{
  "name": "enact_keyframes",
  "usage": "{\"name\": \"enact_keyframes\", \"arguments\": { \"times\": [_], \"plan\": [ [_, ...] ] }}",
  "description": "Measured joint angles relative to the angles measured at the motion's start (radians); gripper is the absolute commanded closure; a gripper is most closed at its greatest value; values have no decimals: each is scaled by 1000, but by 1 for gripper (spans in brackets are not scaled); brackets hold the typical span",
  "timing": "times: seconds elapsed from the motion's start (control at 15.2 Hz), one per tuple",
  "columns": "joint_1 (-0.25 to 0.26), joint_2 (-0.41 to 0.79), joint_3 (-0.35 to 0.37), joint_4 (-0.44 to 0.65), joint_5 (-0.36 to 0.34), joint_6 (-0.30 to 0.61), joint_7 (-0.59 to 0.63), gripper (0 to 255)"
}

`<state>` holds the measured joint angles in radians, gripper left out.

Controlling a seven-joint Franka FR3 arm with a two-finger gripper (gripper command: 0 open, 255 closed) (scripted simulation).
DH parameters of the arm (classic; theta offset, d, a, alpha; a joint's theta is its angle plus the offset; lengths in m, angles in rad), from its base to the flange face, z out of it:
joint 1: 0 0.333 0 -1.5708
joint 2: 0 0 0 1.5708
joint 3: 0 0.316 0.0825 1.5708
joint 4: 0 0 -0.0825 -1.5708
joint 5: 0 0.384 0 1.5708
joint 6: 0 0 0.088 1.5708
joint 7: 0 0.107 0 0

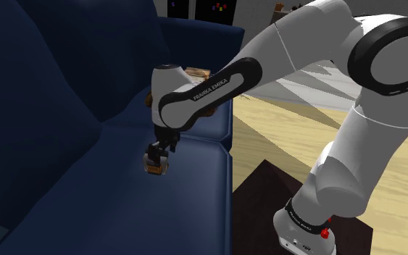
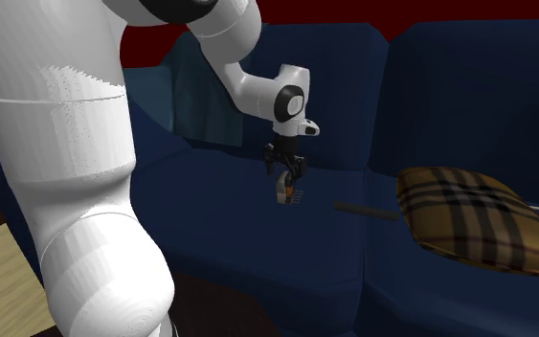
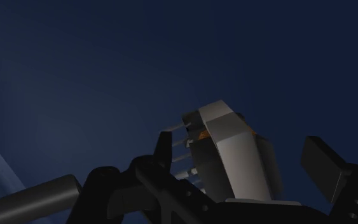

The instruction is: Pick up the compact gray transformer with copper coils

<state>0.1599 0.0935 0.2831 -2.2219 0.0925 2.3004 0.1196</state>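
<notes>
While reading across the wrist view, noted one black fingertip (image 3: 165, 147), then the gray transformer (image 3: 234, 162) with its pins toward that finger and an orange glint at the core, then a sliver of blue before the other fingertip: gripper (image 3: 243, 153) spread astride it, not pinching. Placed transformer directly under the hand, low over the navy sofa seat (image 2: 219, 239), contact with the upholstery unclear; long axis tilted, roughly along the fingers. Judged next move a plain squeeze. From second exterior view's left: white arm (image 2: 66, 172), teal cushion (image 2: 200, 110), plaid cushion (image 2: 473, 218), red wall (image 2: 353, 11) above
</notes>
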Motion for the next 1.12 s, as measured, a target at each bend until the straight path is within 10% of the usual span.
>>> {"name": "enact_keyframes", "arguments": {
  "times": [0.13,0.2,1.12],
  "plan": [
    [2,16,0,-11,-4,26,2,0],
    [2,20,0,-11,-5,30,2,255],
    [-1,-6,0,1,2,-6,-1,255]
  ]
}}
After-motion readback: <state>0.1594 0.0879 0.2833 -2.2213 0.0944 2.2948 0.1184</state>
